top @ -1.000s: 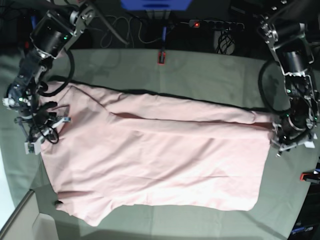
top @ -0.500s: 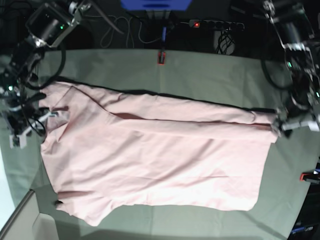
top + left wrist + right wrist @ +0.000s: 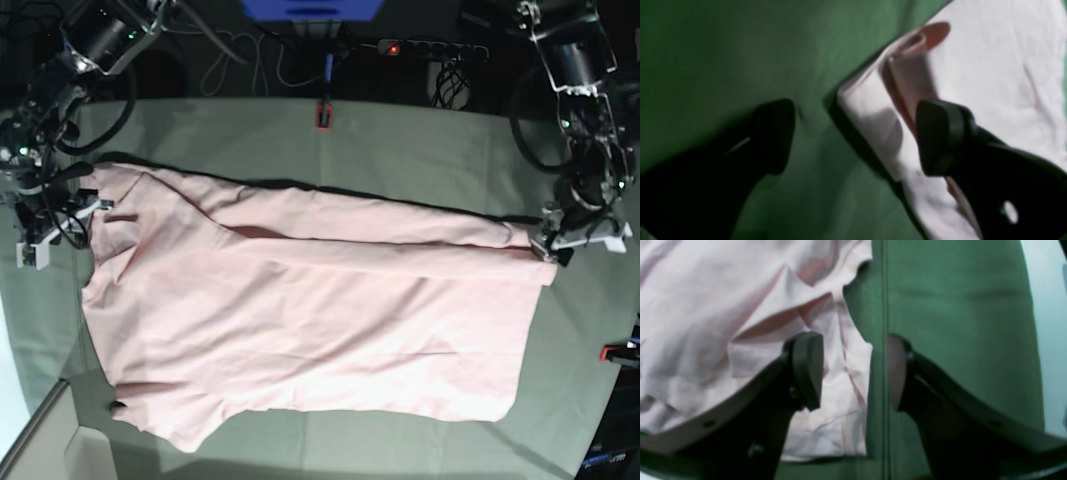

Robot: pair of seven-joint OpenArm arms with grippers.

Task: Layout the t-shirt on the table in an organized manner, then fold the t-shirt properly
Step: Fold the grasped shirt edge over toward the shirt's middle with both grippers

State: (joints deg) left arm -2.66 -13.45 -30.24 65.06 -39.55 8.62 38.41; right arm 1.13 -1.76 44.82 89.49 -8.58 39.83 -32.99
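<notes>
The pale pink t-shirt (image 3: 320, 310) lies spread flat across the grey-green table (image 3: 420, 140), plain side up, with a long fold line along its far part. My left gripper (image 3: 575, 243) hovers open at the shirt's right edge. In the left wrist view its fingers (image 3: 940, 140) straddle the folded hem corner of the t-shirt (image 3: 990, 66) without pinching it. My right gripper (image 3: 55, 225) stands open at the shirt's left edge. In the right wrist view the gripper (image 3: 853, 373) is above the sleeve edge of the t-shirt (image 3: 706, 306), which rests on the table (image 3: 957, 306).
A red clamp (image 3: 323, 115) sits on the table's far edge and another (image 3: 620, 352) at the right edge. A power strip (image 3: 430, 47) and cables lie behind the table. A pale box corner (image 3: 40, 450) shows at the lower left.
Both grippers have opened and let go of the shirt's edges. The right gripper drew back to the left and up. The left gripper moved a little. The shirt's left corner still lies where it was.
</notes>
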